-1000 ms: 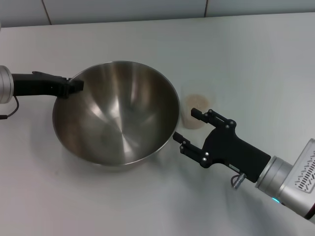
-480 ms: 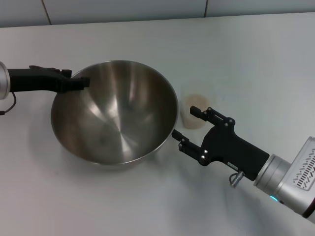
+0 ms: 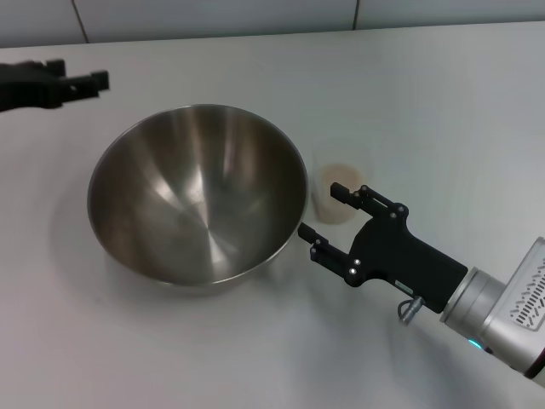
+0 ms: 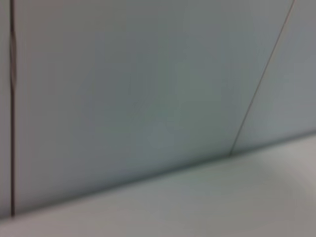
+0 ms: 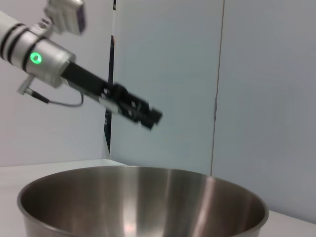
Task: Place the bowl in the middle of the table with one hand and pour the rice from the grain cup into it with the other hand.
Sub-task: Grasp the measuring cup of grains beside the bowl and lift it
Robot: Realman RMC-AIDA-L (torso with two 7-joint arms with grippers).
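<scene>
My head camera looks down on the desk (image 3: 255, 358); my right wrist camera looks level across the bowl (image 5: 143, 202), which both share.

My right gripper (image 3: 333, 218) is matt black plastic on a brushed silver metal wrist. At my ten o'clock sits the stainless-steel mixing bowl (image 3: 197, 192), shiny and brushed inside. The grain cup (image 3: 338, 198) is thin clear plastic; the table (image 3: 213, 341) is smooth, matt off-white.
</scene>
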